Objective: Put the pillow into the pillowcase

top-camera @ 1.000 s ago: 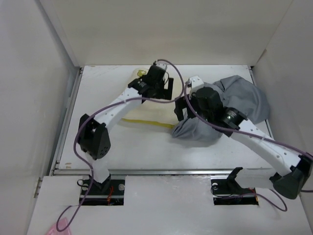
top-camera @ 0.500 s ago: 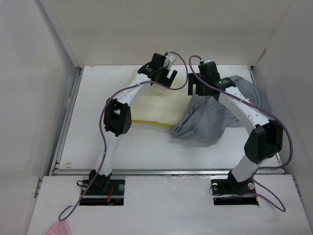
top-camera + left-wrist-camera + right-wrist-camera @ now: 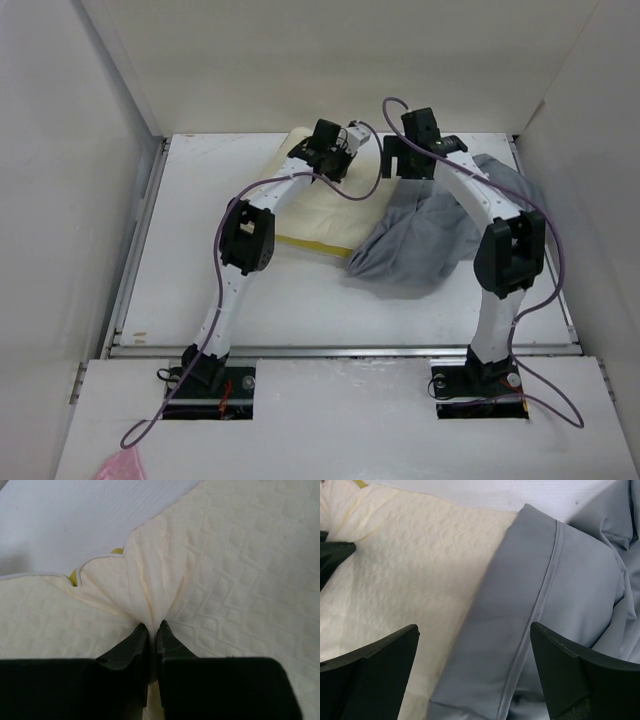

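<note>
The cream quilted pillow lies at the back middle of the table, its yellow side edge facing the near side. My left gripper sits over its far end, shut on a pinched fold of the pillow cover; in the left wrist view its fingertips squeeze that fold. The grey pillowcase lies crumpled to the right, overlapping the pillow's right end. My right gripper hangs open above the pillowcase's hemmed edge, where it lies on the pillow.
White walls close the table in on the left, back and right. The table's back edge lies just beyond the pillow. Purple cables loop between the two wrists. A pink scrap lies off the table at the near left.
My left gripper has closed on a fold of the pillow's far end. Both arms have stretched toward the back, and the right gripper has shifted onto the pillowcase's edge.
</note>
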Robot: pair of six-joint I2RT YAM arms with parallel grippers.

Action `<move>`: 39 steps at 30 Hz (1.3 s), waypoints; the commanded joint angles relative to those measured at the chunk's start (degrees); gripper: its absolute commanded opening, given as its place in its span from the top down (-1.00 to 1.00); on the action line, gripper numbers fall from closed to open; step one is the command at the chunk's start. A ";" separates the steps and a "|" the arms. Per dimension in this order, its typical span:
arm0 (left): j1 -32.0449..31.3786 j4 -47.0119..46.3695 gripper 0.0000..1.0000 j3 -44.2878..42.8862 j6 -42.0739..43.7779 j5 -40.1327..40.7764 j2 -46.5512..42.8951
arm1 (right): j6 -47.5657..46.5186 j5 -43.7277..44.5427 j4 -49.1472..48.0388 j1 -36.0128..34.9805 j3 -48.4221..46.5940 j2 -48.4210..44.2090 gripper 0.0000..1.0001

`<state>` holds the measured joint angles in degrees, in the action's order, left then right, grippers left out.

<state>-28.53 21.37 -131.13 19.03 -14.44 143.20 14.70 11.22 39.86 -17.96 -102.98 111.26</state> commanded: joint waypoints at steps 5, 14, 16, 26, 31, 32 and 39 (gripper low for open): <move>-0.82 -4.23 1.00 10.19 -8.38 7.04 -8.18 | 1.74 4.68 4.09 0.47 -11.18 7.65 -0.65; -0.90 -4.58 1.00 7.91 -9.62 5.30 -15.31 | 5.42 12.77 6.29 0.47 -12.77 12.93 0.35; -0.91 -5.11 1.00 10.45 -9.62 5.30 -16.80 | 5.95 12.77 6.81 0.47 -13.56 13.54 0.82; -3.55 -9.68 1.00 21.26 -10.24 4.42 -29.02 | -1.16 -5.41 -5.29 -1.02 -8.83 0.21 1.00; -5.39 -10.38 1.00 22.76 -11.81 4.42 -34.72 | -7.31 -10.60 -7.77 -5.85 -8.29 -3.76 1.00; -6.17 -10.38 1.00 23.46 -11.82 4.42 -35.26 | -8.10 -10.61 -7.78 -7.78 -8.29 -3.77 1.00; -9.08 -11.86 1.00 27.15 -11.82 4.51 -42.64 | -9.95 -21.37 -10.58 -10.43 -12.50 -2.11 1.00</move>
<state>-34.87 16.67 -104.73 8.91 -6.11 107.28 5.65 2.22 35.92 -27.29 -111.66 108.36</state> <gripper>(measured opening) 0.043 0.010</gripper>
